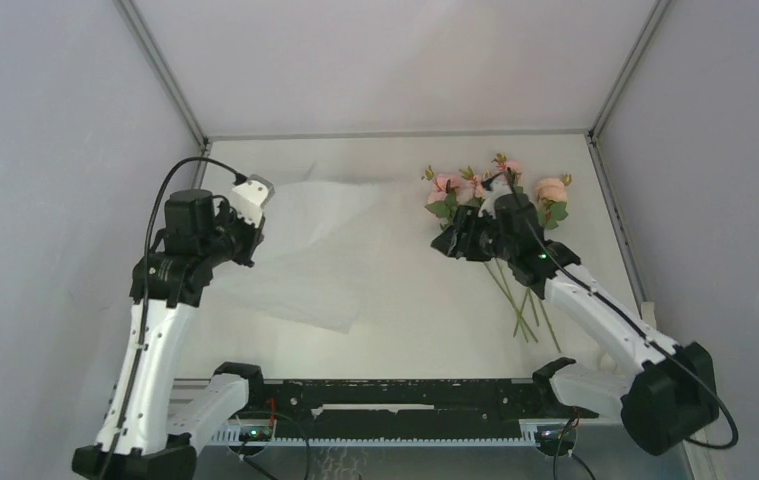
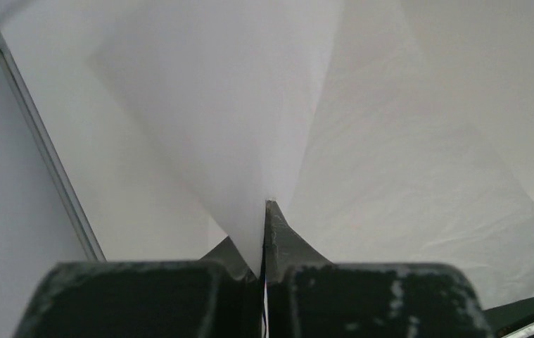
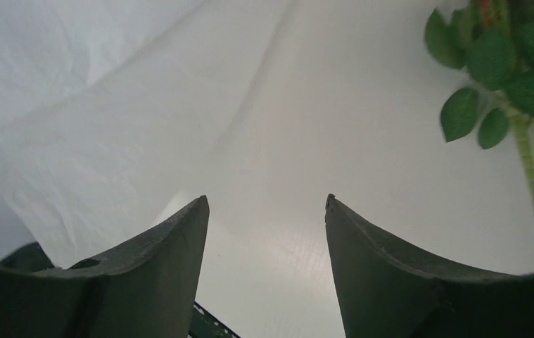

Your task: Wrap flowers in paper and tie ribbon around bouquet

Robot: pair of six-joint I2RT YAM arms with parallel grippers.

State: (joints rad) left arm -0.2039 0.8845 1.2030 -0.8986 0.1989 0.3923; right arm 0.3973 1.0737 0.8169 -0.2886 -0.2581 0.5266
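On the far right of the table we see the flowers lying flat, with the paper spread to their left. Our left gripper pinches the paper's lifted edge. Our right gripper stands wide beside the leaves, holding nothing.

— What is the white table carrying?
— The paper is lying creased across its left half; the flowers are lying far right, stems pointing toward the near edge.
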